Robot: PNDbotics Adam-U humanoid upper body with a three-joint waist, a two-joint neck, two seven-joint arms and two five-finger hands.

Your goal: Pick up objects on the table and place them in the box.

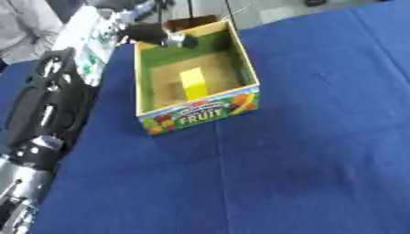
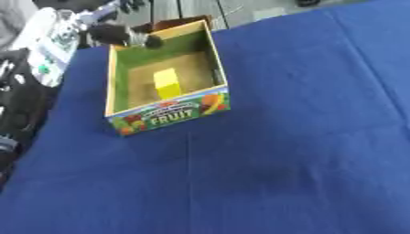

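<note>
Silver and black, the robot's left forearm [image 1: 24,173] fills the 8 o'clock corner, nearest the camera, and runs up the left edge of the left eye view. Its left hand [image 1: 156,34] shows at about 11 o'clock, a dark shape reaching over the far left corner of the box; whether the fingers are apart or together cannot be told, and it is unclear if anything is held. At the end of the forearm, the white part with green markings [image 1: 89,43] is part of the left hand.

Blue cloth covers the table [image 1: 304,151] across the whole field.

At 12 o'clock stands the open cardboard box [image 1: 240,59], green inside its walls with a brown floor, its near face printed with fruit pictures and the word FRUIT. One yellow block [image 1: 192,82] lies on the box floor, near the middle, slightly toward the near wall.

Right hand: not seen in either view. The table's right half, from 1 to 5 o'clock, shows cloth only.
</note>
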